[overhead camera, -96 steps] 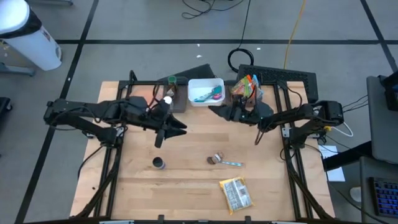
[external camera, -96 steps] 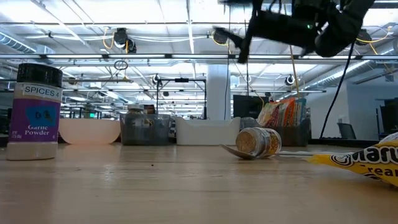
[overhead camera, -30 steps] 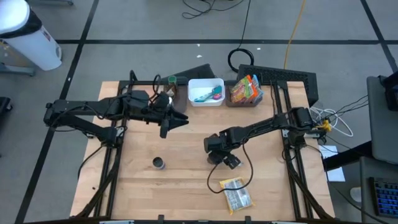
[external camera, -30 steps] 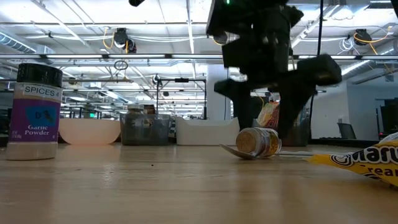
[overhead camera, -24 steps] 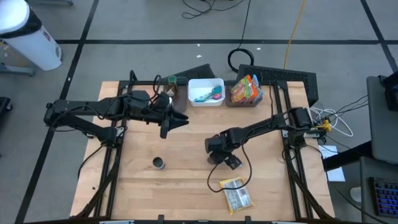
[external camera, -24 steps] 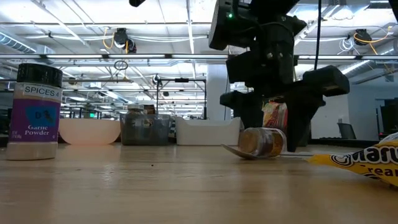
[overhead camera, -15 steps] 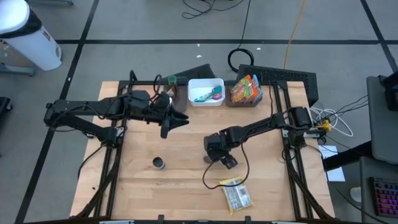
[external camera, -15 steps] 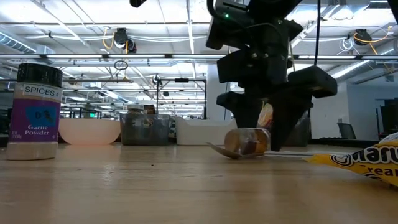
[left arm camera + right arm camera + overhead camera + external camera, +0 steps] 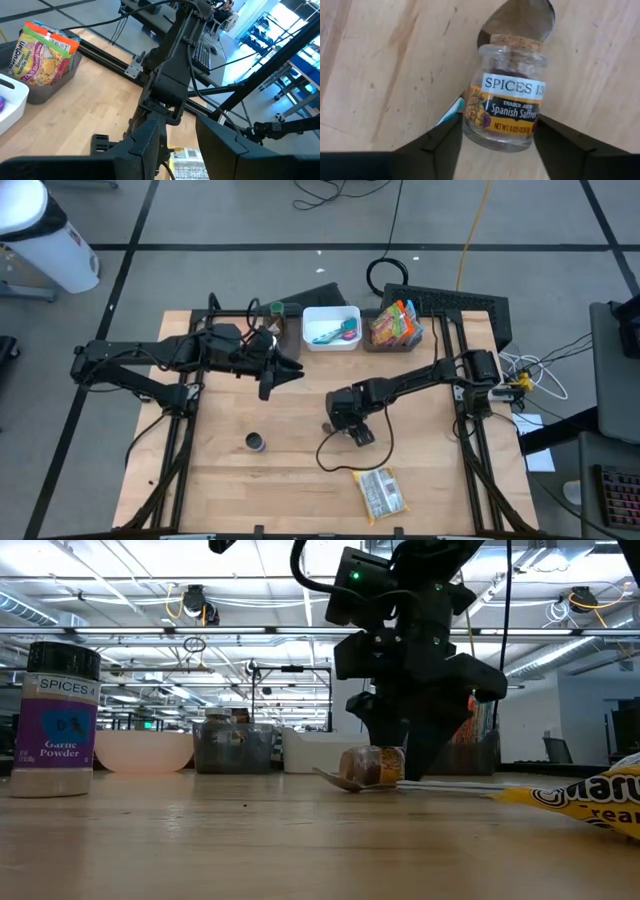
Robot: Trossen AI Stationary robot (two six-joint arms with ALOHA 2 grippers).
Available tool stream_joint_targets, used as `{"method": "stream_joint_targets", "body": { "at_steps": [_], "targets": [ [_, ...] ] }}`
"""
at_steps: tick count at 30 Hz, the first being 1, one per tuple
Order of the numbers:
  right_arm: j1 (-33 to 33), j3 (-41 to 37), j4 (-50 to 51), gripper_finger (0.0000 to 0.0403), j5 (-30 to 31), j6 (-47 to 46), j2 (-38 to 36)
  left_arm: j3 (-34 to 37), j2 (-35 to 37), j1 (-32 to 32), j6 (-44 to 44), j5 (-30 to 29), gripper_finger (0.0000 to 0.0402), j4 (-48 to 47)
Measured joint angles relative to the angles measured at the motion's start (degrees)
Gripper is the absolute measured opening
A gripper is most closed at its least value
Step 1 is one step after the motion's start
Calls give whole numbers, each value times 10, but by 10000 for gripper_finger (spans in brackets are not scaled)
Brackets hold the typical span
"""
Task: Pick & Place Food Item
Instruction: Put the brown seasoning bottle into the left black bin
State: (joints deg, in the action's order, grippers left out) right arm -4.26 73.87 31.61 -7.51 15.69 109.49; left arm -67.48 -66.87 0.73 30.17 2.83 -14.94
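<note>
A small glass saffron jar with a cork stopper lies on its side over the bowl of a spoon near the table's middle. It also shows in the low view. My right gripper is open around it and shows in the high view. My left gripper is open and empty, and hovers above the table's far left part. My right gripper has the jar's glass body near its base between its two fingers, one on each side. The fingers come from above, pointing down, and lie across the jar. The jar lies on its side, low over the spoon, cork end away from the gripper.
A garlic powder shaker stands near left. A yellow packet lies near the front edge. A white bin and a grey bin with noodle packets stand along the far edge. A cable loop hangs below the right arm.
My right gripper has come down around the jar, still open, and gone toward the table's front edge. The jar and the spoon under it have slid left along the table.
</note>
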Motion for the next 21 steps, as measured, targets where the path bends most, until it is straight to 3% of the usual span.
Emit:
{"method": "stream_joint_targets", "body": {
  "at_steps": [4,8,21],
  "targets": [
    [6,0,0,283,-3,-23,0,0,0,0,0,0,134,0],
    [17,0,-1,304,-44,-48,0,0,0,0,0,0,134,0],
    [28,0,-45,289,-61,-86,0,0,0,0,-5,0,134,0]
  ]
}}
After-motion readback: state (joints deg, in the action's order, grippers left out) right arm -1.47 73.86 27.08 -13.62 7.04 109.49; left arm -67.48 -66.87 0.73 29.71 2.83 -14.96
